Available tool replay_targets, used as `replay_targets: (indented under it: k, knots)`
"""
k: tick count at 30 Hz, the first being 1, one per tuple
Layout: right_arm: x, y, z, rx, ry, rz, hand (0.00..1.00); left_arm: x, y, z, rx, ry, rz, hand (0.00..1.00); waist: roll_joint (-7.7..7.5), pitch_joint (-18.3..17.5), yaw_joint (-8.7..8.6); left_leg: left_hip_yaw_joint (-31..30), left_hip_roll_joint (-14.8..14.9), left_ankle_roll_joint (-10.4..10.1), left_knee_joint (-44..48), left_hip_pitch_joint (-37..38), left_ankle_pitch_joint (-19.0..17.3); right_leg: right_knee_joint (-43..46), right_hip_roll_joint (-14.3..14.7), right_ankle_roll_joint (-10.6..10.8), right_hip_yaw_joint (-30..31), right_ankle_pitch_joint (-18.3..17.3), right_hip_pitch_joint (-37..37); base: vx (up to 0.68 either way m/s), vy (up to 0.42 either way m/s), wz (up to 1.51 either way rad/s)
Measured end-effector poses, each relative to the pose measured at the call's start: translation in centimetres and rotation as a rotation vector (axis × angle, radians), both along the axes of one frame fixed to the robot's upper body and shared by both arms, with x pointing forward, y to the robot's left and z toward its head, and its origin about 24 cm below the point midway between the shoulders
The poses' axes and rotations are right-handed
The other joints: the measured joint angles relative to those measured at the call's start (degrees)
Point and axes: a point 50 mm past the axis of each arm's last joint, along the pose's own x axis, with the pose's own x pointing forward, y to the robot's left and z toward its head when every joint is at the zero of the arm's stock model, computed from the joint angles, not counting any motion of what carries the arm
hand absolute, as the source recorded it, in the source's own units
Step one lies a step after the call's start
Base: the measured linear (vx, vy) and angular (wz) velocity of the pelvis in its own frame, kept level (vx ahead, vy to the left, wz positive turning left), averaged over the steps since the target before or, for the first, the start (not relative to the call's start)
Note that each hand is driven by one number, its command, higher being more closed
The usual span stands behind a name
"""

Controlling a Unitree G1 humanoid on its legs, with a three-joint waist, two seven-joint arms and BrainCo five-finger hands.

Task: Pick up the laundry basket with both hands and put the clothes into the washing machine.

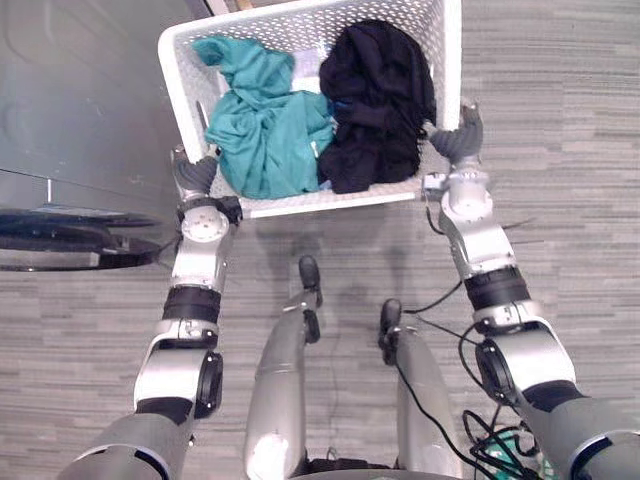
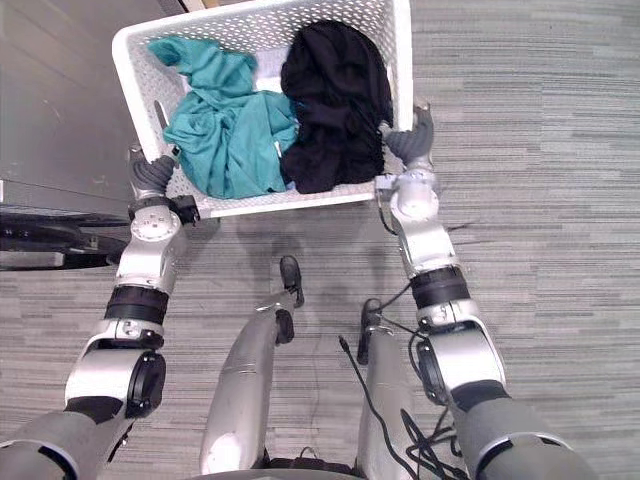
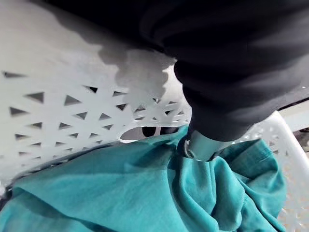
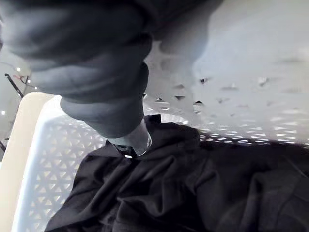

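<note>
The left thumb [image 3: 203, 145] is being hooked over the rim and pressed into the teal garment [image 1: 265, 130]. The right thumb [image 4: 131, 140] is being dug into the black garment [image 1: 380, 100] the same way. That bit is being given away by the wrist views. From the head views the thumbs are being covered by the dark backs of the left hand [image 1: 195, 175] and right hand [image 1: 458, 138]. The remaining fingers are being hidden by the walls. The white laundry basket [image 1: 330, 200] is being gripped between both hands, clothes inside, with the grey washing machine [image 1: 70, 100] just outside the left fingers.
</note>
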Motion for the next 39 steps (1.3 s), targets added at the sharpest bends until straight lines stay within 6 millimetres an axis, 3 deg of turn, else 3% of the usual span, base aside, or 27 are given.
replay_targets:
  k: [4, 9, 16, 23, 32, 39]
  knots:
    - [0.1, -0.2, 0.1, 0.028, 0.004, -0.007, 0.00, 0.2, 0.3, 1.5, -0.015, -0.042, 0.010, 0.00, -0.13, 0.07, 0.16, -0.25, 0.00, -0.01, -0.01, -0.10, 0.02, -0.13, 0.19, -0.02, -0.15, 0.01, 0.23, 0.08, -0.047, 0.06]
    - [0.1, -0.5, 0.0, 0.062, 0.004, -0.024, 0.00, 0.2, 0.4, 1.9, -0.017, -0.063, 0.000, 0.00, -0.14, 0.07, -0.28, -1.11, 0.26, -0.72, -0.79, 0.00, 0.51, -1.33, 0.70, -0.59, -0.97, 0.36, 0.91, 0.04, -0.048, 0.04]
    - [-1.9, -1.0, -2.5, 0.118, -0.014, -0.019, 0.00, -0.6, 1.5, 1.2, 0.008, -0.073, 0.014, 0.00, -0.24, 0.10, -0.26, 0.47, 0.54, -1.37, -3.23, 2.98, 0.98, -2.27, 0.92, -0.98, 0.24, 0.62, 2.25, 0.01, -0.042, -0.09]
    - [-6.3, -2.7, -5.1, 0.177, -0.114, -0.036, 0.00, -4.2, 2.5, -2.7, -0.044, -0.114, 0.015, 0.00, -1.38, 0.50, -0.72, 1.15, 0.98, -1.38, -3.98, 6.82, 0.93, -3.42, 1.21, -1.05, 0.51, 0.67, 5.87, 0.02, -0.031, -0.06]
    - [-9.1, -4.7, -6.8, 0.152, -0.127, -0.080, 0.00, -7.7, 2.9, -5.8, -0.117, -0.124, 0.040, 0.00, -1.57, 0.48, -0.39, 0.91, -0.48, -1.83, -7.60, 10.77, 1.73, -3.99, 0.34, -1.30, -0.06, 0.46, 8.69, 0.01, -0.019, 0.06]
    - [-13.7, -6.2, -14.7, 0.102, 0.153, -0.110, 0.00, -13.2, 1.0, -14.2, -0.228, 0.113, 0.015, 0.00, -3.00, -0.38, -0.33, 0.44, -2.43, -2.08, -10.43, 19.12, 1.35, -5.99, -1.21, -1.19, -1.84, -1.24, 17.34, 0.07, -0.027, 0.13]
